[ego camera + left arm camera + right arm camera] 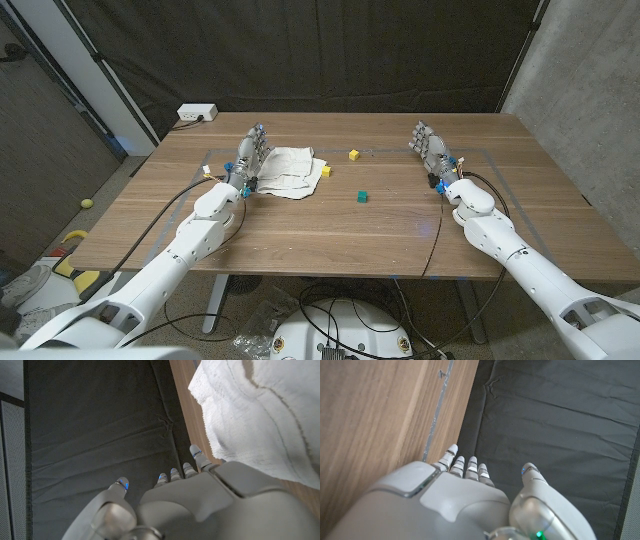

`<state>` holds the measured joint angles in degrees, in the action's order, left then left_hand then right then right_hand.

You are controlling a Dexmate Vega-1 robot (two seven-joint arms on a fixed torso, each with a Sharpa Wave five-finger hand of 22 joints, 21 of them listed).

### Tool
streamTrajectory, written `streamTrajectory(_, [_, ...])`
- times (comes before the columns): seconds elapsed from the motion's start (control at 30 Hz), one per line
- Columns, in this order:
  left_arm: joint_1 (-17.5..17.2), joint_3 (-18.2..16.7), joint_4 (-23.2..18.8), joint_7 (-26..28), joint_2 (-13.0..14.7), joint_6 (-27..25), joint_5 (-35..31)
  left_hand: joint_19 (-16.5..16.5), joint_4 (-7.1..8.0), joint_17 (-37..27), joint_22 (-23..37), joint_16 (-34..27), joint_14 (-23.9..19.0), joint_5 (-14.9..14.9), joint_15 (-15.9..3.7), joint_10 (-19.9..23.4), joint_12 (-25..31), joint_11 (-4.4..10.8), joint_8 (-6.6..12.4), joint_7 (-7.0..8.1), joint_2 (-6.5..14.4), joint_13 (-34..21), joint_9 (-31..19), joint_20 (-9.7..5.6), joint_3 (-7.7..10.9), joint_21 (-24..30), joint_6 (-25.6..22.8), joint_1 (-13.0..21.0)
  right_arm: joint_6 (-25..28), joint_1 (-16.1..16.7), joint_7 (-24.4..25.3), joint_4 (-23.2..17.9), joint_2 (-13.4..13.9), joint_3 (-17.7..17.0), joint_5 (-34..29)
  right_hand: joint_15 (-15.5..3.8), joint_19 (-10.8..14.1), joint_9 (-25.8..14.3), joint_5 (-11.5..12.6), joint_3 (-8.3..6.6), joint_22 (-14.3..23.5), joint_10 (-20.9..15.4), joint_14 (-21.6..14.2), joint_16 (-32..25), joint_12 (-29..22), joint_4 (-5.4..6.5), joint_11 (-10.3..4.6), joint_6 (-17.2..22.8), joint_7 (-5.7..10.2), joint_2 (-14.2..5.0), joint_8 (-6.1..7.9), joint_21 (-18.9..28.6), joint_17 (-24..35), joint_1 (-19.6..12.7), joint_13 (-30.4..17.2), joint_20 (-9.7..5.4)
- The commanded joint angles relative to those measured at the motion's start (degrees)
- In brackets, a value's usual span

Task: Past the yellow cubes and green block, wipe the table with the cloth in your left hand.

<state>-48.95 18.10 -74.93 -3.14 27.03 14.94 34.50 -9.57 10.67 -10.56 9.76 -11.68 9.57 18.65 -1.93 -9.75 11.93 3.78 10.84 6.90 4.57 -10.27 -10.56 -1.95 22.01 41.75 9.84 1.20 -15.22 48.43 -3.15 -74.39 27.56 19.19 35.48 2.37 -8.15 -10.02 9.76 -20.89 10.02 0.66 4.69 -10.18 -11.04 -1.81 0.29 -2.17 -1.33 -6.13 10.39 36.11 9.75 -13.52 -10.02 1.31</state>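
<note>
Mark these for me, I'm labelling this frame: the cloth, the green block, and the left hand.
cloth (pixel 288 170), head view, middle of the crumpled white fabric.
green block (pixel 361 197), head view, its top face.
left hand (pixel 251 157), head view, middle of the hand, standing beside the cloth's edge.

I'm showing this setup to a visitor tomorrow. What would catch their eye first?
Probably the two white robot hands raised over the wooden table, the left hand beside a crumpled white cloth and the right hand holding nothing. Next, the small bright blocks mid-table: two yellow cubes and a green block.
</note>
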Motion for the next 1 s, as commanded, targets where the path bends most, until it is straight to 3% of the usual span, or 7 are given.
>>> streamTrajectory(0.03, [-1.74,-7.59,-1.18,-3.08,-5.83,-3.37,-7.94,-11.02,-0.10,-0.09,0.28,-0.18,12.42,0.29,-2.42,-11.02,0.34,0.20,0.42,0.98,5.53,-0.07,-0.10,-0.48,0.40,0.26,11.93,0.42,2.69,0.72,-3.40,0.49,-4.23,-5.20,-4.59,0.74,-0.29,-0.29,0.27,-0.19,0.12,0.53,0.16,-0.45,-0.28,-0.01,-0.08,-0.33,0.29,0.00,0.29,0.03,0.12,-0.44,-0.27,0.75])
streamTrajectory(0.3, [-2.47,-11.01,-2.33,-2.99,-8.77,-5.67,-13.65,-9.37,-0.33,-0.06,0.27,-0.67,9.98,0.29,-1.40,-9.27,0.68,0.40,0.68,2.13,4.89,-0.08,-0.12,1.72,0.37,0.27,10.66,0.54,3.69,0.76,-5.49,1.22,-6.43,-7.80,-6.90,1.20,-0.25,-0.29,0.25,-0.03,0.15,0.45,-0.14,-0.56,-0.34,-0.04,0.16,-0.24,0.55,0.01,0.33,-0.17,0.15,-0.33,-0.28,1.21])
streamTrajectory(0.37, [-2.65,-11.51,-2.77,-2.51,-9.14,-6.09,-15.20,-8.24,-0.65,-0.05,0.27,-1.04,7.99,0.21,0.14,-8.38,0.77,0.67,0.87,2.78,4.05,-0.11,-0.15,4.04,0.10,0.21,9.63,0.72,3.82,0.77,-5.78,1.41,-6.87,-8.30,-7.34,1.26,-0.23,-0.30,0.24,0.01,0.16,0.41,-0.13,-0.56,-0.36,-0.04,0.21,-0.14,0.61,0.01,0.37,-0.20,0.16,-0.30,-0.28,1.28])
streamTrajectory(0.43, [-2.94,-11.84,-3.83,-1.33,-9.25,-7.31,-17.08,-7.01,-1.14,-0.01,0.22,-1.35,6.10,0.17,0.19,-6.82,1.13,1.05,1.10,3.30,3.15,-0.14,-0.16,5.18,-0.12,0.15,8.45,1.14,3.81,0.78,-6.16,1.67,-7.29,-8.77,-7.66,1.49,-0.22,-0.30,0.24,0.05,0.17,0.36,-0.18,-0.57,-0.38,-0.04,0.30,-0.11,0.71,0.01,0.38,-0.25,0.16,-0.27,-0.29,1.42])
streamTrajectory(0.57, [-3.40,-11.78,-6.35,1.83,-8.65,-10.10,-22.08,-3.95,-4.16,0.15,0.18,-1.59,1.46,0.06,2.14,-3.98,1.37,1.69,1.23,5.56,-0.88,-0.28,-0.11,6.99,-0.76,-0.59,6.00,4.31,3.82,0.71,-6.80,2.22,-8.01,-9.52,-8.21,1.65,-0.19,-0.30,0.24,0.13,0.18,0.30,-0.31,-0.61,-0.41,-0.06,0.30,-0.05,0.72,0.00,0.39,-0.35,0.18,-0.22,-0.29,1.48])
streamTrajectory(0.73, [-3.58,-10.60,-9.93,5.75,-6.75,-14.64,-29.14,-1.89,-7.51,0.07,0.28,-1.74,-2.28,-0.16,2.98,-0.96,1.82,1.88,1.48,5.68,-3.26,-0.41,-0.26,7.72,-0.64,-1.38,4.04,8.43,3.92,0.59,-7.66,2.79,-8.57,-10.18,-8.74,1.81,-0.10,-0.31,0.24,0.22,0.20,0.09,-0.46,-0.65,-0.50,-0.08,0.37,0.07,0.70,-0.02,0.43,-0.47,0.19,-0.16,-0.29,1.57])
streamTrajectory(1.0, [-2.93,-7.70,-13.80,7.88,-3.47,-20.49,-37.06,-1.22,-9.82,-0.10,0.36,-1.74,-4.36,-0.75,3.34,0.99,2.09,1.78,1.91,5.72,-5.10,-0.54,-0.48,7.77,-0.82,-2.25,2.00,11.20,4.07,0.48,-8.42,3.40,-9.19,-10.90,-9.35,2.14,-0.04,-0.32,0.23,0.34,0.22,-0.15,-0.64,-0.69,-0.59,-0.12,0.31,0.27,0.78,-0.04,0.49,-0.64,0.20,-0.09,-0.30,1.62])
